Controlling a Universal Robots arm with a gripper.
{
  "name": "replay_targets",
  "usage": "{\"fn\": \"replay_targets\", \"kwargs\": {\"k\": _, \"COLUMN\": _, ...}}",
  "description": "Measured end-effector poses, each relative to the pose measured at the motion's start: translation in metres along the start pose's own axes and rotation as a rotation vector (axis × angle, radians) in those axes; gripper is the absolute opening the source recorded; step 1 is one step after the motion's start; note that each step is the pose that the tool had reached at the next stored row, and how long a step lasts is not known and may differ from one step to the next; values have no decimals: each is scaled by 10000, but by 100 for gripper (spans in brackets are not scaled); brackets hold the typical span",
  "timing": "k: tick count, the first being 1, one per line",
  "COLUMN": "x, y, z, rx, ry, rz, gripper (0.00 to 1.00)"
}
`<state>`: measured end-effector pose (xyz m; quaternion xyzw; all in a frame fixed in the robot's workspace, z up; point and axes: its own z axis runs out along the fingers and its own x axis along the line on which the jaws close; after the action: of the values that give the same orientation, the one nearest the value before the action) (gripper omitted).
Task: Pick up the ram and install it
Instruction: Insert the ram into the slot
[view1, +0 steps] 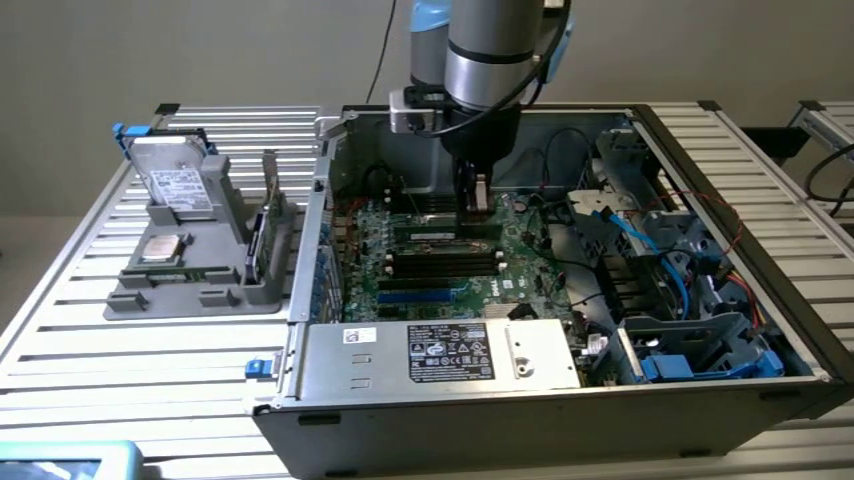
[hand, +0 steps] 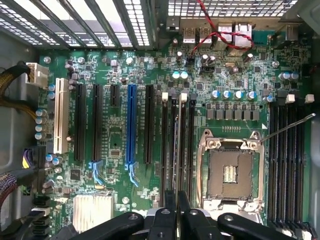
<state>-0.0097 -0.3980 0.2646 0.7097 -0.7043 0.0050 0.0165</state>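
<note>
Hand (hand: 177, 215) pressed together over memory slots (hand: 174, 145); can't tell if ram's pinched. Risk: slight misalignment jams it, stressing motherboard (hand: 115, 75).

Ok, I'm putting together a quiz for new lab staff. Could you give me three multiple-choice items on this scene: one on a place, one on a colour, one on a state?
1. Where is the gripper?
A) above the motherboard, inside the open case
B) outside the case
C) resting on the case's rim

2. What colour is the one long slot that stands between black slots?
A) red
B) blue
C) yellow

3. How is the CPU socket?
A) under a fan cooler
B) buried under cables
C) bare, with nothing mounted over it

Answers:
1 A: the exterior view shows the arm reaching down into the case.
2 B: the wrist view shows it bright blue.
3 C: its metal frame lies uncovered.
</note>
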Motion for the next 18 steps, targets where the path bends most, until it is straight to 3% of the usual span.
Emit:
{"fn": "replay_targets", "kwargs": {"k": 2, "x": -1, "y": 0, "z": 21, "rx": 11, "ry": 41, "rz": 2, "gripper": 13}}
{"fn": "replay_targets", "kwargs": {"k": 6, "x": -2, "y": 0, "z": 56, "rx": 41, "ry": 200, "rz": 6, "gripper": 13}}
{"fn": "replay_targets", "kwargs": {"k": 10, "x": -3, "y": -1, "z": 76, "rx": 92, "ry": 451, "rz": 12, "gripper": 13}}
{"fn": "replay_targets", "kwargs": {"k": 13, "x": -10, "y": -2, "z": 104, "rx": 98, "ry": 604, "rz": 13, "gripper": 13}}
{"fn": "replay_targets", "kwargs": {"k": 18, "x": -18, "y": -3, "z": 193, "rx": 99, "ry": 621, "rz": 13, "gripper": 13}}
